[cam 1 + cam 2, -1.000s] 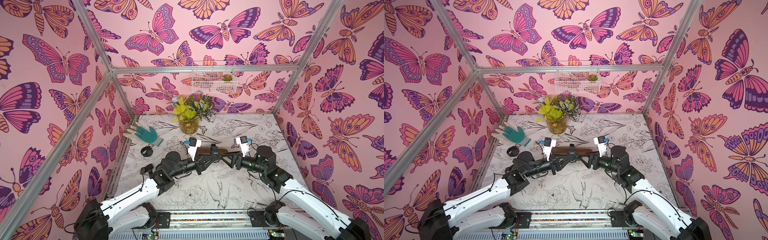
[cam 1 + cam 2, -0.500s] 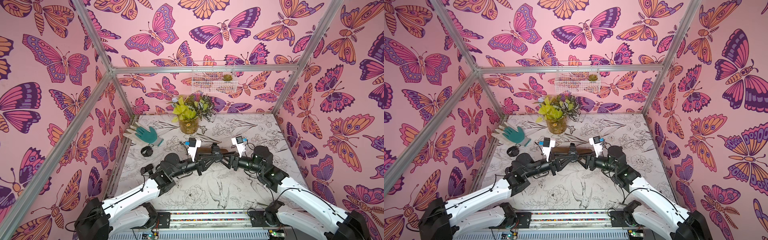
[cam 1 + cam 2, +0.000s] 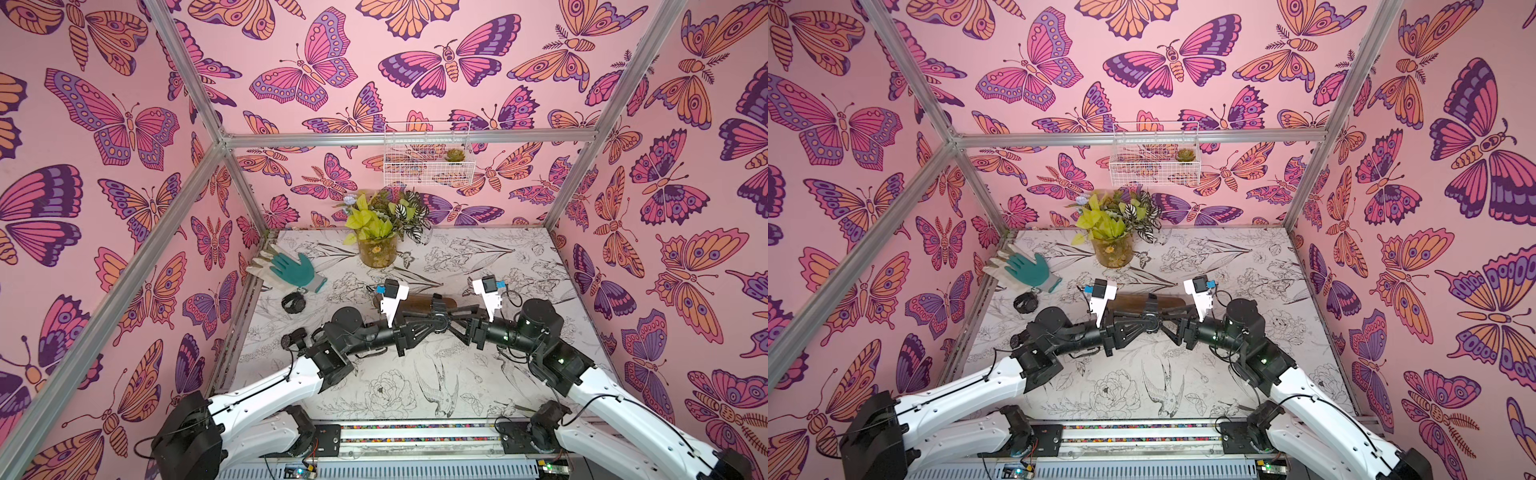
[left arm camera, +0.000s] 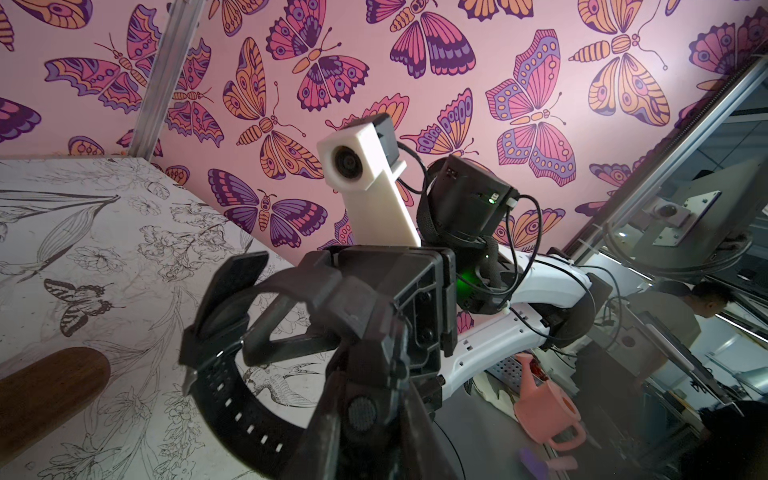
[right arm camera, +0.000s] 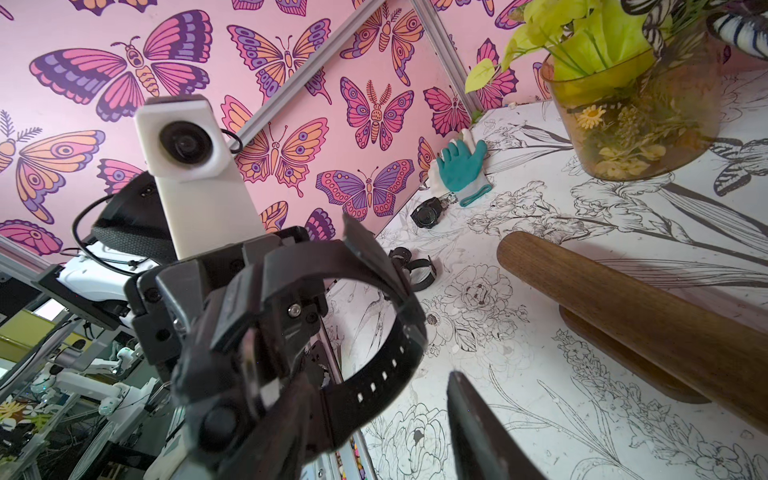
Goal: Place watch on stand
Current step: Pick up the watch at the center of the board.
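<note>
A black watch (image 4: 232, 399) hangs above the table's middle, with my left gripper (image 4: 361, 386) shut on it by the case. In both top views the watch (image 3: 437, 305) (image 3: 1151, 305) sits just in front of the stand (image 3: 415, 303) (image 3: 1129, 303), a brown wooden bar on an oval base. My right gripper (image 5: 374, 382) meets the left one tip to tip (image 3: 448, 322). It is open, with the holed strap (image 5: 399, 353) between its fingers. One finger (image 5: 478, 415) stands clear of the strap. The stand's rounded end (image 5: 623, 299) lies close beside the watch.
A second black watch (image 3: 293, 302) lies by a teal and white glove (image 3: 291, 270) at the back left, and another one (image 5: 411, 266) lies nearer the front. A glass pot of plants (image 3: 377, 249) stands behind the stand. A wire basket (image 3: 428, 162) hangs on the back wall.
My right arm has risen a little at the left gripper, and its jaws have narrowed around the watch's strap. The left arm has moved a little with the watch.
</note>
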